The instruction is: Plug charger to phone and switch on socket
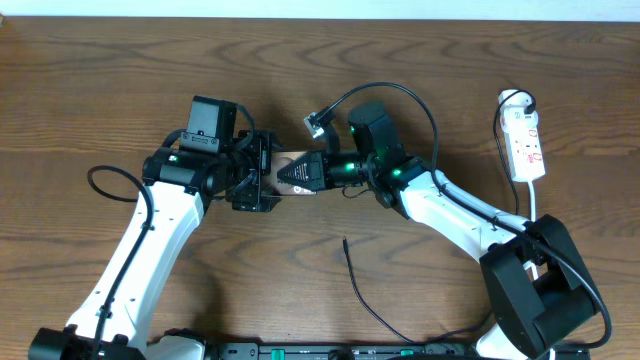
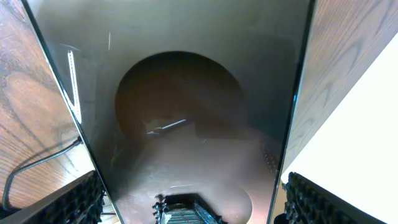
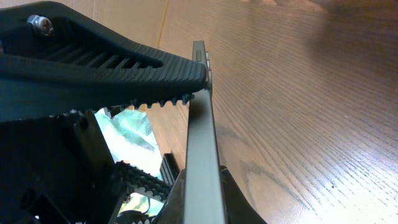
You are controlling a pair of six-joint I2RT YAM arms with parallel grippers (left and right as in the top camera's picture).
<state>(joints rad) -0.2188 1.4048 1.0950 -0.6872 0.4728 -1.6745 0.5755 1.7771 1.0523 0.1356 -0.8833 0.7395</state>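
The phone, a brownish glossy slab, is held by my right gripper alone at the table's middle. My left gripper spans its width. In the left wrist view the phone fills the frame, and both finger pads stand just clear of its long edges. My right gripper pinches the phone's other end. In the right wrist view the phone shows edge-on between the toothed fingers. The charger lies loose on the table in front, its plug tip free. The socket lies at the far right.
The socket's white cord runs down toward the right arm's base. A thick black robot cable loops above the right wrist. Another loops out left of the left arm.
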